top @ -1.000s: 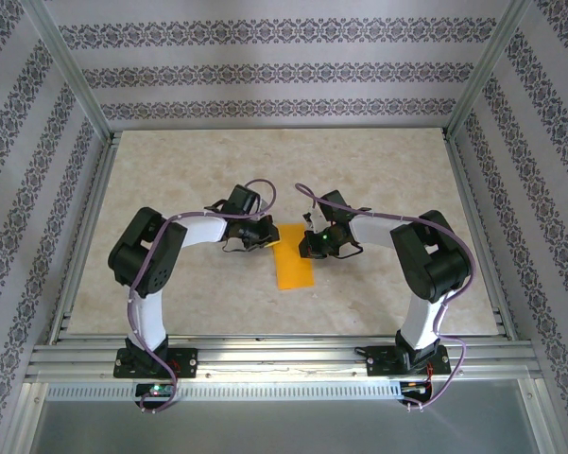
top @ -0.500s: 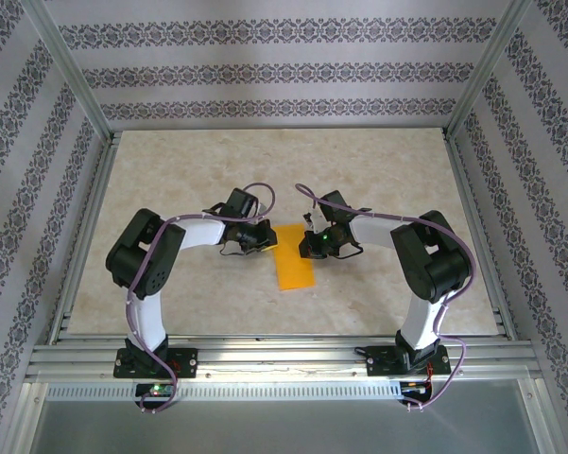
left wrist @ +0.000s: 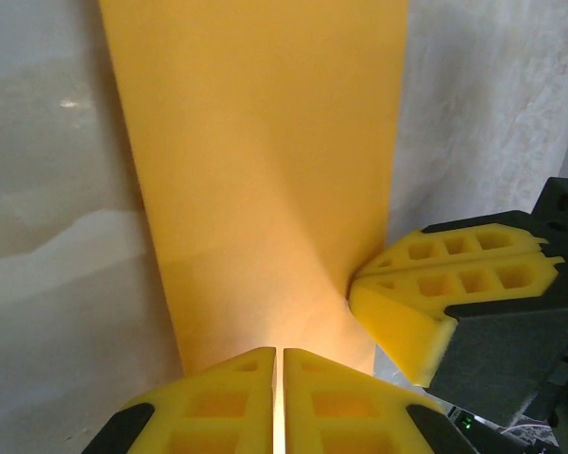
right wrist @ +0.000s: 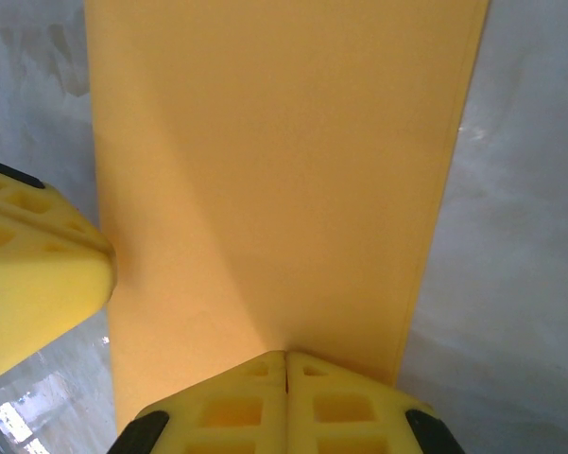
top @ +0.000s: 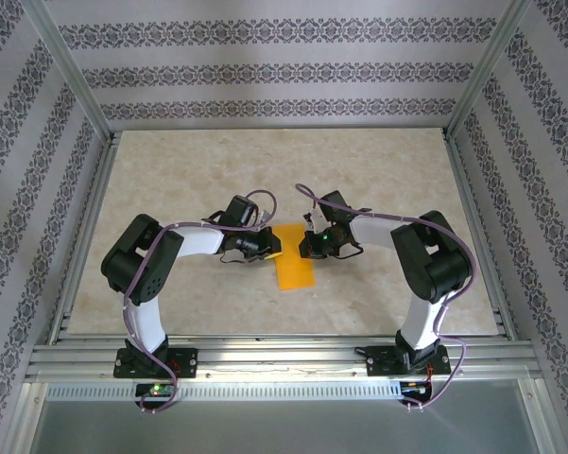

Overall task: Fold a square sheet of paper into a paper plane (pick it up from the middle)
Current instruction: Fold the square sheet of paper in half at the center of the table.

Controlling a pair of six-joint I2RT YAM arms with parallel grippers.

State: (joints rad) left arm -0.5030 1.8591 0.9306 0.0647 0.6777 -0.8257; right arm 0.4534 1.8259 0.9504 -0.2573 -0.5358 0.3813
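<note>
orange and thin, the square sheet of paper [top: 294,257] lies folded into a narrow strip, flat on the pale marbled surface [top: 170,180] midway between the two arms. the left claw [left wrist: 279,355] sits at the strip's edge with its yellow pads all but together, a hairline slit between them, and i cannot tell whether it pinches the paper. the right claw [right wrist: 285,357] is fully closed, its tip at the strip's edge just beside the left one.
</note>
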